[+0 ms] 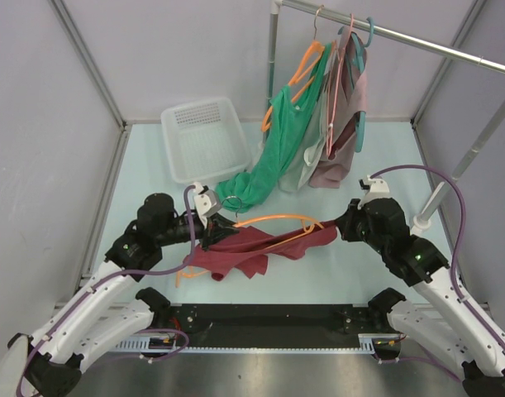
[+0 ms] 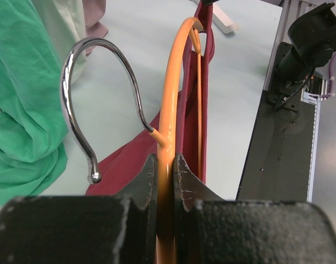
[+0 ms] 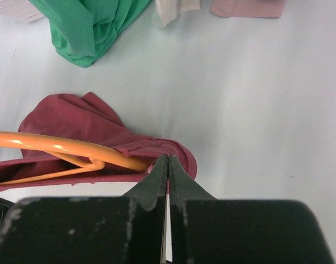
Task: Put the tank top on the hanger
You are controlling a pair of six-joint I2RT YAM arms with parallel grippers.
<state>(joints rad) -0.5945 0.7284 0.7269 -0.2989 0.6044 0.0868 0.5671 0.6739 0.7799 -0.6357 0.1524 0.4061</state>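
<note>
Maroon tank top (image 1: 235, 256) partly threaded on the hanger (image 1: 273, 218) — left gripper (image 2: 165, 159) clamps its neck, right gripper (image 3: 168, 159) pinches fabric at its far end. Overpulling could slip that thin pinch free.

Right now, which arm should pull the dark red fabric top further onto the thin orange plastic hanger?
Probably right: the right gripper pinches the tank top where it wraps the hanger, while the left gripper only clamps the hanger near its hook.
</note>
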